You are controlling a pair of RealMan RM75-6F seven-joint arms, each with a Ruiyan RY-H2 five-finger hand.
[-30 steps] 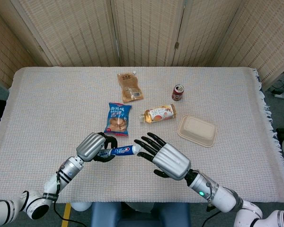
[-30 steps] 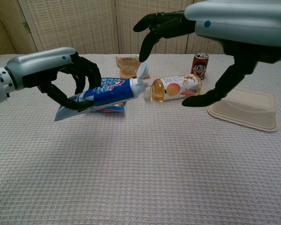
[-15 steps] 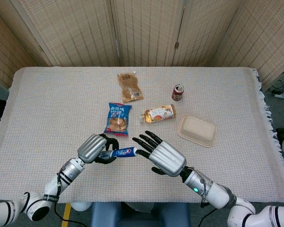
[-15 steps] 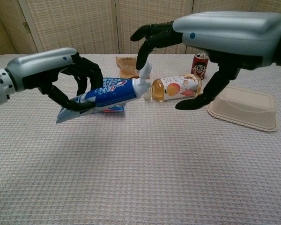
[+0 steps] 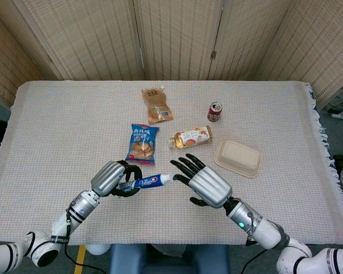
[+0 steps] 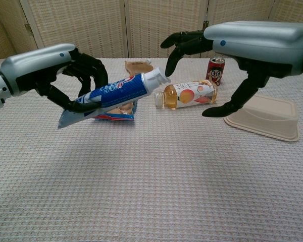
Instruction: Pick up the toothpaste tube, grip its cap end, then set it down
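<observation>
My left hand [image 5: 111, 177] [image 6: 50, 70] grips the blue and white toothpaste tube [image 5: 146, 182] [image 6: 113, 95] around its middle and holds it above the table. The tube tilts, its white cap [image 5: 167, 178] [image 6: 157, 78] raised and pointing right. My right hand [image 5: 206, 184] [image 6: 242, 43] hovers open just right of the cap, fingers spread, their tips [image 6: 170, 64] close to the cap but not touching it. The tube's flat crimped tail [image 6: 65, 119] hangs low on the left.
On the woven cloth behind lie a blue snack packet [image 5: 142, 142], a juice bottle on its side [image 5: 191, 137] [image 6: 186, 94], a red can [image 5: 215, 111] [image 6: 215, 70], a tan pouch [image 5: 156, 105] and a beige lidded food box [image 5: 238, 157] [image 6: 262, 117].
The right hand has drawn back to the right, off the cap. The left hand has tipped the tube so its cap end sits higher.
</observation>
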